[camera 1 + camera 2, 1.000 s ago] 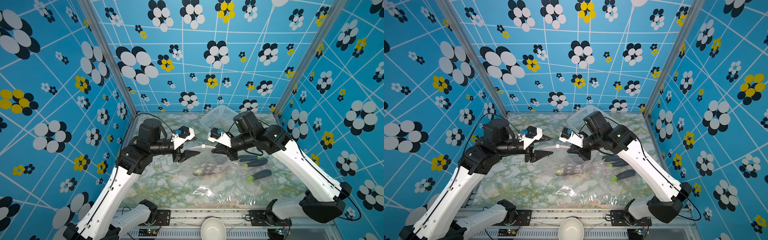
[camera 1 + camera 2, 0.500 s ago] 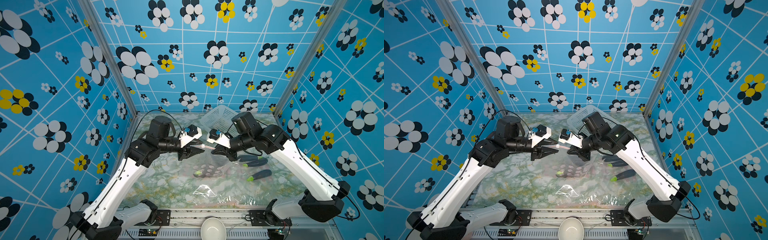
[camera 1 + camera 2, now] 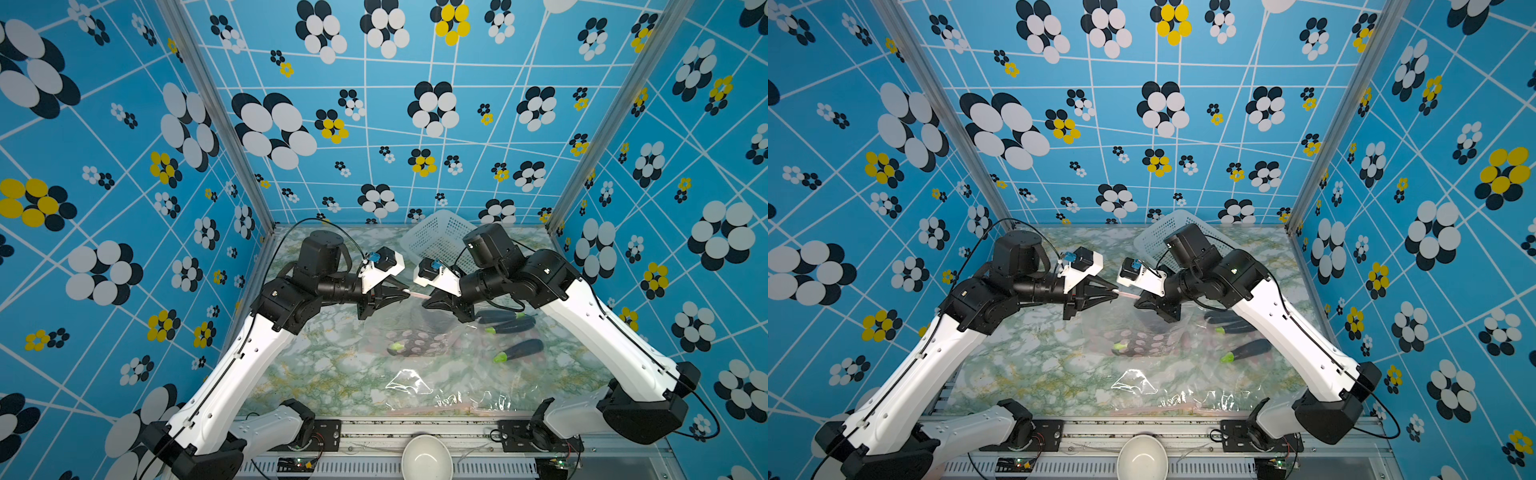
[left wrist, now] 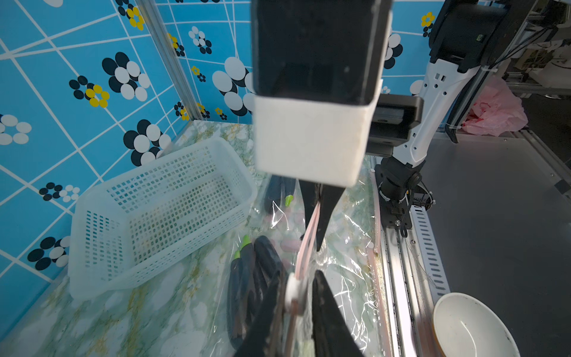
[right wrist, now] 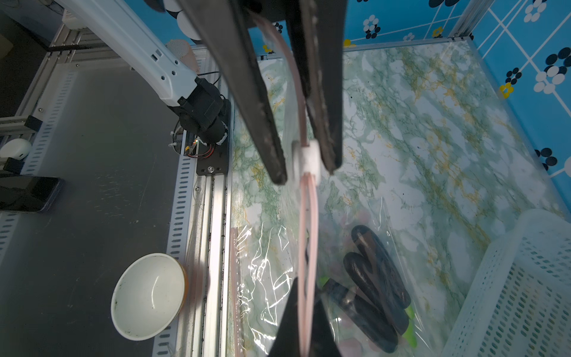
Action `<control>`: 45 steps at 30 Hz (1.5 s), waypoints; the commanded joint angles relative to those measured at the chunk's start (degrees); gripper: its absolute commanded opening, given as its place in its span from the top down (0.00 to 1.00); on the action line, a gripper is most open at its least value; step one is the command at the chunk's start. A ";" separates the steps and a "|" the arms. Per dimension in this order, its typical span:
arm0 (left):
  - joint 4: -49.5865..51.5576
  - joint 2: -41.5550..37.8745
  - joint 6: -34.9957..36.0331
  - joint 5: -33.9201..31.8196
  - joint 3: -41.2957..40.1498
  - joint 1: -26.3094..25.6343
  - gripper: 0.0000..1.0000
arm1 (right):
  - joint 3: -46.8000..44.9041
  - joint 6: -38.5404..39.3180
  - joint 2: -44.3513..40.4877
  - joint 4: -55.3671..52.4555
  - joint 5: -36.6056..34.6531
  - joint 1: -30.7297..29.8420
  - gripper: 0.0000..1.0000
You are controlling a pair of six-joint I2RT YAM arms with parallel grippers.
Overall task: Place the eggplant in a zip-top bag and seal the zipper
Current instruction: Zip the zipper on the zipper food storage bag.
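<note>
Left tool (image 3: 408,294) now at zipper (image 4: 309,238) (narrower)

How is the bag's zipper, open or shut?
Open, at least partly. In the right wrist view the zipper's two pink strips stand apart, with gaps showing, between the white slider and the right gripper.

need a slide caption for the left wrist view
Left gripper astride the slider, right gripper pinching the zipper farther along; eggplants and a basket on the table.
</note>
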State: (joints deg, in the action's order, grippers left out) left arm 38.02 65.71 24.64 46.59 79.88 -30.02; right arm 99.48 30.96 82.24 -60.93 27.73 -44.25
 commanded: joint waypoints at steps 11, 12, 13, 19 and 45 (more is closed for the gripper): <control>2.63 2.34 -0.22 3.34 2.41 0.12 0.67 | -0.17 0.66 -1.47 1.10 1.39 -0.40 1.00; 1.69 2.04 -0.74 4.03 2.09 0.09 0.63 | -0.19 0.77 -1.47 1.07 1.42 -0.40 1.00; 0.65 1.84 -1.18 4.56 1.81 0.10 0.62 | -0.17 0.73 -1.40 1.06 1.39 -0.37 1.00; -1.23 1.53 -2.28 5.90 1.33 0.14 0.80 | -0.35 0.86 -1.57 0.86 1.20 -0.40 1.00; 1.59 -4.99 -2.49 8.27 -1.72 9.37 0.49 | -3.33 1.24 -4.54 1.64 0.62 0.45 1.00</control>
State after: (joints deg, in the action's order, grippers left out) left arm 41.36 62.94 22.90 54.89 79.64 -21.39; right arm 96.36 31.16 78.81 -57.56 27.68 -44.01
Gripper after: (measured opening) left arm 0.492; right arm 0.047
